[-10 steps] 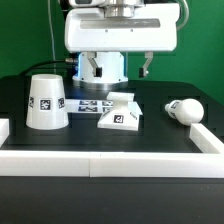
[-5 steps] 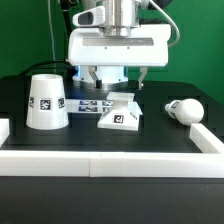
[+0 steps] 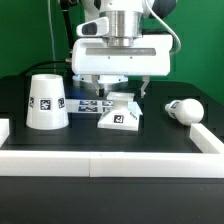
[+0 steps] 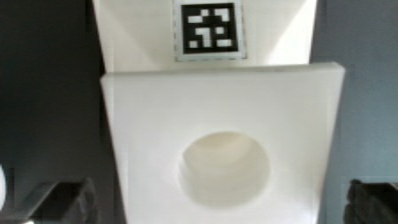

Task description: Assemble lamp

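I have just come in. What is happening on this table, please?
The robot arm's end effector hovers low over the lamp's flat square base. Its fingers are open, one on each side of the base, and hold nothing. The shade stands alone at the exterior view's left. The bulb lies at its right. No parts are joined yet.

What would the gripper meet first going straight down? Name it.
The base, probably: it lies directly under the open gripper, centred between the fingers in the wrist view. The fingers may pass either side of it; depth is unclear.
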`<state>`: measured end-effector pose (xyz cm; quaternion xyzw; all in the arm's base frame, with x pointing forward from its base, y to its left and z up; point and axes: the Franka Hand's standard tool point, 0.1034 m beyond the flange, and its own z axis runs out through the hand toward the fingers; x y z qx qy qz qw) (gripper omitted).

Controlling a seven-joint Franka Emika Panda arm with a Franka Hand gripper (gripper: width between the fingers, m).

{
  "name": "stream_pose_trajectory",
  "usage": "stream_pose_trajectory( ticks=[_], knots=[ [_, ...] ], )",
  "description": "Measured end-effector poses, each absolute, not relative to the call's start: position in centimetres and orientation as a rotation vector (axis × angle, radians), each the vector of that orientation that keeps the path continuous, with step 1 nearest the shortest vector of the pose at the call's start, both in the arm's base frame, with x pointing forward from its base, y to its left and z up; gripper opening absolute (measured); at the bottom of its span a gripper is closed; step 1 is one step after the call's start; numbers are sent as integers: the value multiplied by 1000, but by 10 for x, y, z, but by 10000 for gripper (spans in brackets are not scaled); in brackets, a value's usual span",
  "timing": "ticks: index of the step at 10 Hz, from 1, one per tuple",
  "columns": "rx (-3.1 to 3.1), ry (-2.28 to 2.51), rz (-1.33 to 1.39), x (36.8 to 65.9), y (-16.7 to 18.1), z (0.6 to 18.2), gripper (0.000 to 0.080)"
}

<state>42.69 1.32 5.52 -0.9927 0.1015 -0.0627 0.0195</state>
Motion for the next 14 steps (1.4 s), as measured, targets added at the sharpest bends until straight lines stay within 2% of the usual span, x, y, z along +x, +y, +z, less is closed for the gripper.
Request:
stream_pose_trajectory(
  ticks=[3,4,11,14],
  knots=[
    [-3083,309,-180,424,15,51,679],
    [-3082,303,-188,425,15,51,530],
    [-3087,267,-189,426,15,51,534],
    [-3078,136,-334,463,27,51,535]
  ],
)
